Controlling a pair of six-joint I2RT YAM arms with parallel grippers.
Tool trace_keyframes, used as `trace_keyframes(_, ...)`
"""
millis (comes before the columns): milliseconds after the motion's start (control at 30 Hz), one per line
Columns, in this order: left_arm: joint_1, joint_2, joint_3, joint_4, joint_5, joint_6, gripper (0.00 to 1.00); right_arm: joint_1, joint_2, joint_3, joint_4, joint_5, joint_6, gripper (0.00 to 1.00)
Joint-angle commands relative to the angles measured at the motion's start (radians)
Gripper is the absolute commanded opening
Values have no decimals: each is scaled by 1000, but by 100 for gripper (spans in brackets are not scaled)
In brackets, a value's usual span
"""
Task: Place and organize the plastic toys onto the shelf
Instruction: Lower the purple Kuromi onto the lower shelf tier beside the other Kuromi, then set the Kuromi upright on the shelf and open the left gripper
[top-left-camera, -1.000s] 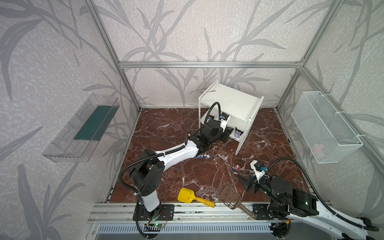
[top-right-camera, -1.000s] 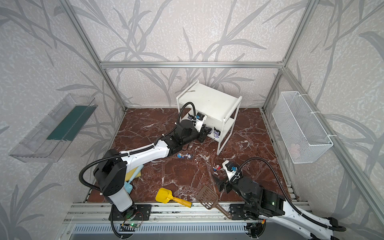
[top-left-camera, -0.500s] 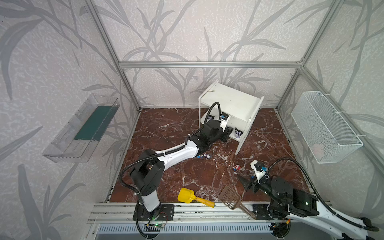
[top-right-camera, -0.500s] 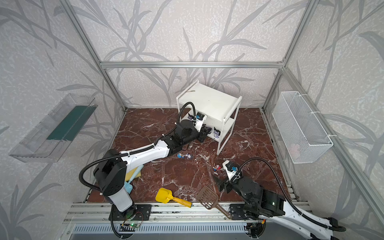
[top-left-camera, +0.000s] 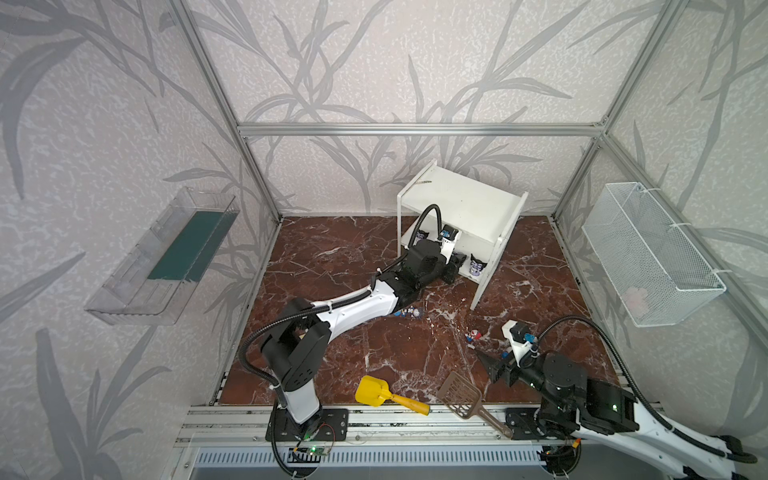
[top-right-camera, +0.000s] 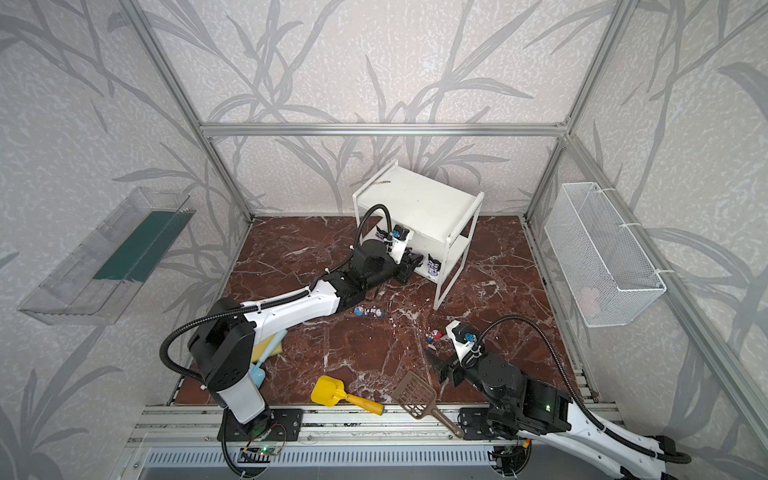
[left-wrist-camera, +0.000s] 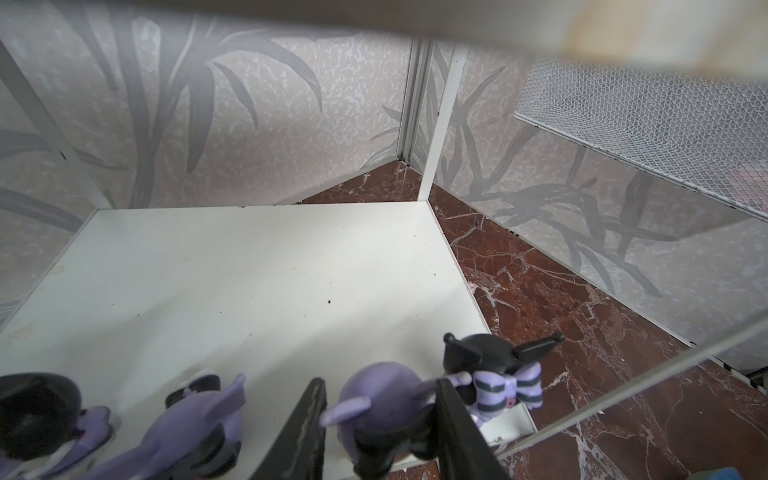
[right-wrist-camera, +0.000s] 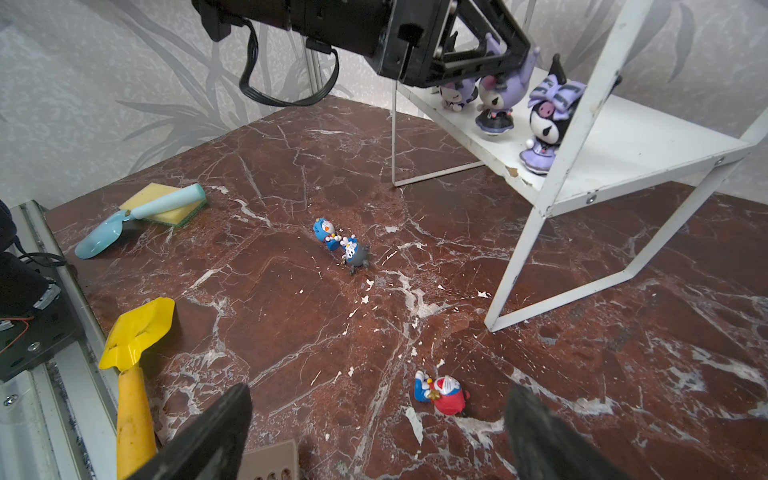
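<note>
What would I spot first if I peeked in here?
The left fingers pinch a purple toy with pointy ears on the lower board of the white shelf, lined up with other purple toys. On the red marble floor, a blue toy and a grey one lie tipped over near the middle. A red-headed toy lies just ahead of the wide-open right fingers.

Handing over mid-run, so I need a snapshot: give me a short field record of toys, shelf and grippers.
left gripper: closed on purple figurine at shelf lower tier
right gripper: open, above floor near red-headed toy
also on lower tier: three more purple figurines
lying on floor: blue-headed toy, grey-headed toy, red-headed toy
</note>
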Motion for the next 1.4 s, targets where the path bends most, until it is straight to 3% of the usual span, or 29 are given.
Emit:
trace_keyframes(0, 5, 24, -8, 17, -19, 3, 33, 5, -17, -8, -2, -2, 3, 95)
trace_keyframes(1367, 6, 22, -23, 18, -49, 13, 61, 4, -28, -13, 5, -12, -5, 95)
